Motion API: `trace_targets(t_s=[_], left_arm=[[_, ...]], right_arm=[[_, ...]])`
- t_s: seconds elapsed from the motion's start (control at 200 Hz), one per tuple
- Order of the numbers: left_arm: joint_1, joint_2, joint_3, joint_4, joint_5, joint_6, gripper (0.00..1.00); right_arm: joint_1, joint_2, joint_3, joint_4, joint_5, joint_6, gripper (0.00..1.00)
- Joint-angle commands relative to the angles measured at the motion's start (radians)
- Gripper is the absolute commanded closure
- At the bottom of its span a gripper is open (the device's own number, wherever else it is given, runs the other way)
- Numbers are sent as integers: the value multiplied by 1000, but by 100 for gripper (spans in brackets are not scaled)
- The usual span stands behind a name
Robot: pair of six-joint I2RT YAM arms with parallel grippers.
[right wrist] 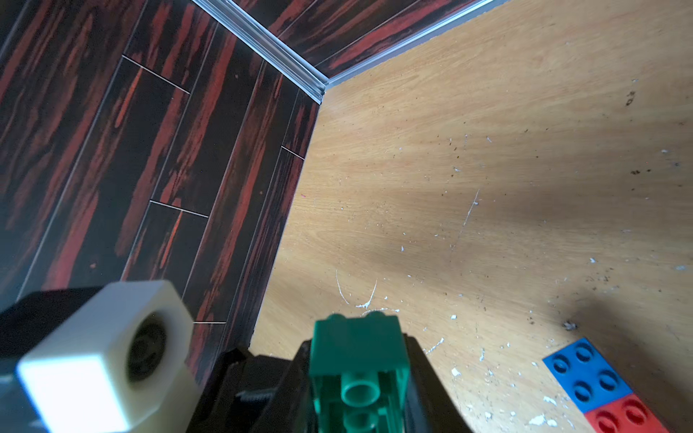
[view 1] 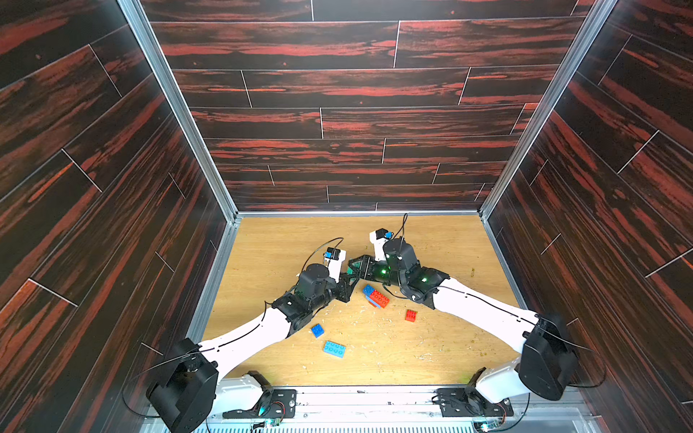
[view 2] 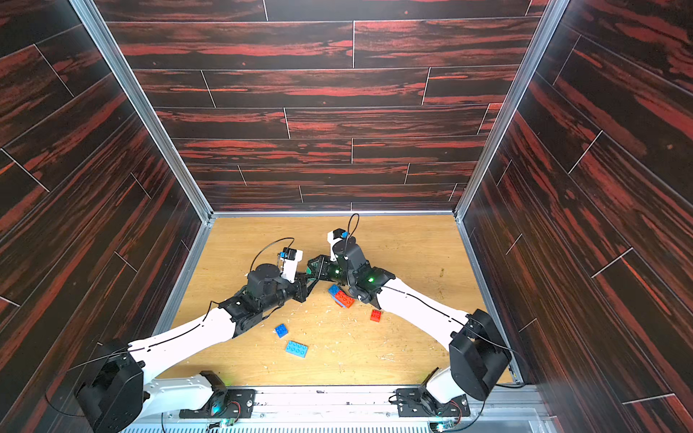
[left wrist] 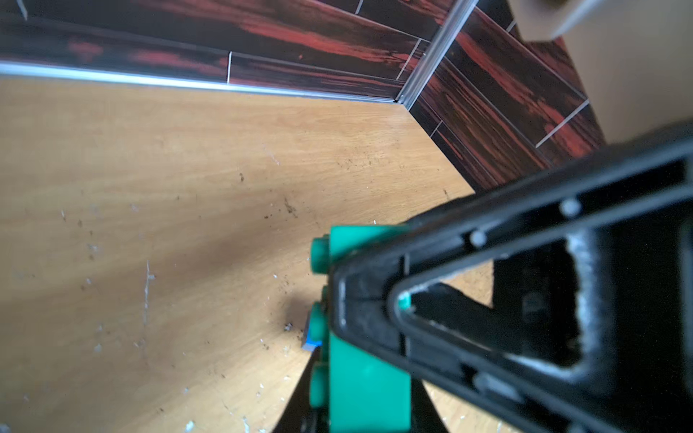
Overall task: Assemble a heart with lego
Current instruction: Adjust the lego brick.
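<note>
A green lego brick (view 1: 353, 267) (view 2: 311, 268) hangs above the floor's middle, held from both sides. My left gripper (left wrist: 363, 410) is shut on the green brick (left wrist: 365, 390), studs turned sideways. From the opposite side my right gripper (right wrist: 358, 397) also grips the same brick (right wrist: 356, 352), its fingers against the brick's sides and the hollow underside facing the camera. In both top views the two grippers (view 1: 351, 285) (view 1: 356, 264) meet tip to tip. The heart is a small joined cluster (view 1: 376, 297) (view 2: 342, 296) of dark-blue, red and light-blue bricks, lying just right of the grippers.
Loose bricks lie on the wooden floor (view 1: 431, 348): a small red square (view 1: 411, 315), a small dark-blue square (view 1: 317, 330) and a light-blue oblong (view 1: 334, 349). Dark panelled walls (view 1: 337, 112) enclose the floor on three sides. White flecks litter the wood.
</note>
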Motion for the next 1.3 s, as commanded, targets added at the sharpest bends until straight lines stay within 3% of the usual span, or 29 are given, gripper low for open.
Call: trace_targets(t_s=[0.0, 0.175, 0.225, 0.286, 0.366, 0.426, 0.511, 0.777, 0.852, 1.067, 1.298], left_arm=[[-3, -37, 49, -81, 53, 276, 93], [-3, -52, 78, -213, 179, 543, 95], [-3, -59, 81, -229, 198, 600, 99], [-3, -71, 80, -237, 211, 664, 100], [-3, -81, 85, -235, 214, 716, 100], [-3, -83, 90, -234, 226, 748, 100], [-3, -84, 104, -239, 221, 780, 100], [-3, -76, 116, -244, 144, 868, 100], [-4, -68, 118, -240, 136, 882, 100], [-4, -40, 146, -253, 119, 902, 100], [-5, -17, 172, -272, 135, 918, 100]], right_arm=[[-17, -57, 61, -122, -56, -50, 47], [-111, -85, 159, -303, -342, -302, 26], [-128, -60, 211, -413, -416, -409, 25], [-140, -30, 267, -551, -405, -489, 23], [-159, -8, 284, -599, -534, -570, 21], [-168, 23, 316, -647, -565, -603, 20], [-197, 53, 337, -683, -519, -591, 22], [-246, 85, 306, -653, -700, -581, 31], [-246, 89, 295, -644, -717, -581, 39], [-245, 97, 244, -595, -771, -574, 40], [-246, 97, 261, -579, -754, -591, 60]])
